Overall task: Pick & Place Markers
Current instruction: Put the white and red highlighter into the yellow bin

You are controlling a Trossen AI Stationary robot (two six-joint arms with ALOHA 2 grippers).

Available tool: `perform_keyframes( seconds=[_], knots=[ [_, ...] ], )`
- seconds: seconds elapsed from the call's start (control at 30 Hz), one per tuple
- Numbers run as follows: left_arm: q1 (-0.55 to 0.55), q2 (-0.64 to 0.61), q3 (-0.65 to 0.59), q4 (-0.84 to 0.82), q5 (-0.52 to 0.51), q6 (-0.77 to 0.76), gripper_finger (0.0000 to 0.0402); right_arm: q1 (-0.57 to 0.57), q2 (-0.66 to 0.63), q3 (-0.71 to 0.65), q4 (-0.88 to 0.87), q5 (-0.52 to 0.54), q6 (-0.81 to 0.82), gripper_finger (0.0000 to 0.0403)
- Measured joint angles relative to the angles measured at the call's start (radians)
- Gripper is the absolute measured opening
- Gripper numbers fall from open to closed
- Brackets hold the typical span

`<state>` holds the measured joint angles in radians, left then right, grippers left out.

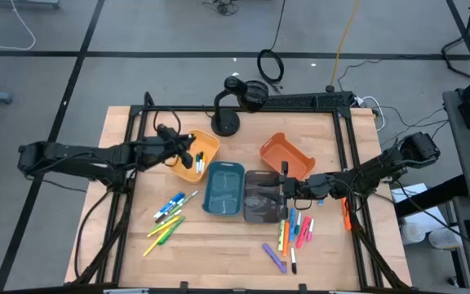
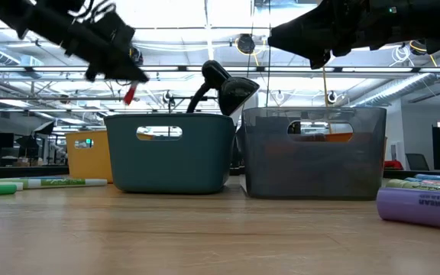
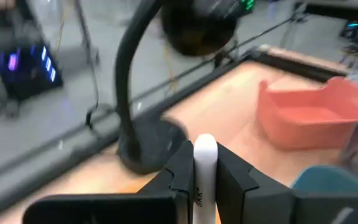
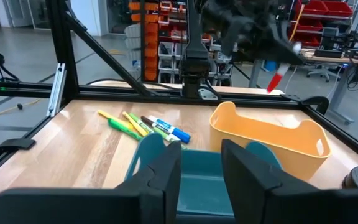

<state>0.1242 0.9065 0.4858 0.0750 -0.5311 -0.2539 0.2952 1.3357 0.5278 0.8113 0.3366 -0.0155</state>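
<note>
The left gripper [image 1: 189,155] hovers over the yellow bin [image 1: 206,148] at the bench's [image 1: 219,253] ten o'clock, its fingers [image 3: 182,171] pinching a white marker [image 3: 204,168] with a red end. The right gripper [image 1: 282,188] hangs above the grey bin [image 1: 261,206] near centre, fingers [image 4: 166,171] spread, empty. Other markers [image 1: 168,220] lie at seven and five o'clock.

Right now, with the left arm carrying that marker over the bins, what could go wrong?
The left gripper pinches the white marker only near one end, above the yellow bin; it could swing or slip. Released early, it might strike the rim and bounce onto the table. The right gripper hovers open over the grey bin.
</note>
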Motion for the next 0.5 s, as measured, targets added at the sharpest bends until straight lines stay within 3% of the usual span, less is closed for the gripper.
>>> perform_keyframes(
  seconds=[0.23,0.5],
  knots=[
    [0.068,-0.001,-0.005,-0.031,0.195,-0.127,0.005,-0.001,0.0,0.0,0.008,0.001,-0.003,0.01],
    [0.068,0.001,-0.005,-0.012,0.199,-0.122,0.0051,-0.001,0.0,0.0,0.002,0.001,-0.003,0.01]
  ],
)
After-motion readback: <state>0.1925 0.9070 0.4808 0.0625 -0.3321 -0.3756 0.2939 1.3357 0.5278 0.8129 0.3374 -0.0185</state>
